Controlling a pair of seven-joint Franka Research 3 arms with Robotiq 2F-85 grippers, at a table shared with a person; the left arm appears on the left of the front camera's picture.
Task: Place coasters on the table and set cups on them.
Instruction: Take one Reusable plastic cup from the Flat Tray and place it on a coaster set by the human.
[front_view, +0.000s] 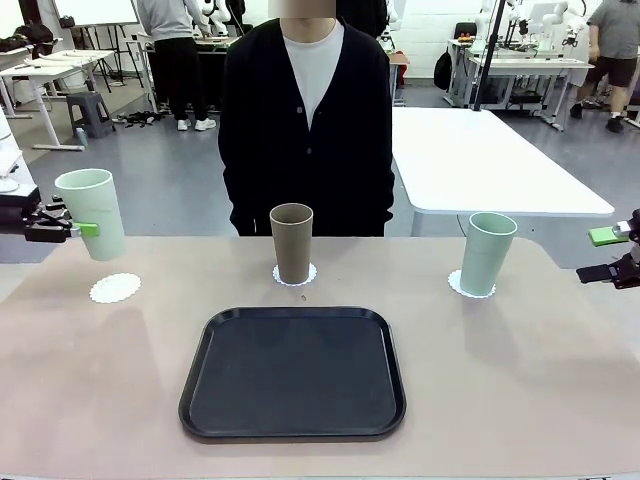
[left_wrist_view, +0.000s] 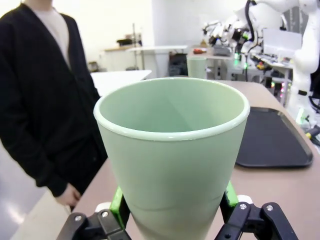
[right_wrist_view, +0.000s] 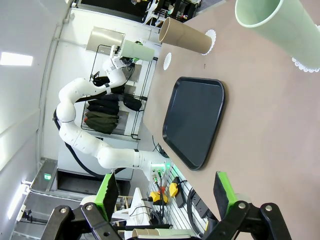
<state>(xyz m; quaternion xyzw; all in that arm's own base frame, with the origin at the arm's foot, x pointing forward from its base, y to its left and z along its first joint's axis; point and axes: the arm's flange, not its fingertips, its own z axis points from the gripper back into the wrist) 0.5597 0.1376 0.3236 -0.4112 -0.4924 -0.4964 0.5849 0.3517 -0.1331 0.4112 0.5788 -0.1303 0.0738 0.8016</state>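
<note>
We hold a pale green cup (front_view: 92, 212) in our left gripper (front_view: 88, 229), the green pads pressed to its lower sides as the left wrist view shows, so that gripper is clamped on the cup and carries it in the air at the left end of the table (front_view: 520, 380). The cup stands nearly upright, its long axis vertical and its mouth up, leaning only a little. The relation that matters is between its base and the bare coaster (front_view: 115, 288): that lacy white disc lies on the table below the cup and slightly to the right of it in the front view, nearer our side, with a clear gap of air between them. We judge the coming move to be a short shift over the disc and then a straight lowering, and the left arm is plainly the nearer one. Our right gripper (front_view: 612, 254) hangs at the right edge with its jaws wide apart and nothing between them. The brown cup (front_view: 291, 243) stands on its coaster before the person, behind the black tray (front_view: 292, 372), and the other green cup (front_view: 486, 253) stands on a coaster to the right.
</note>
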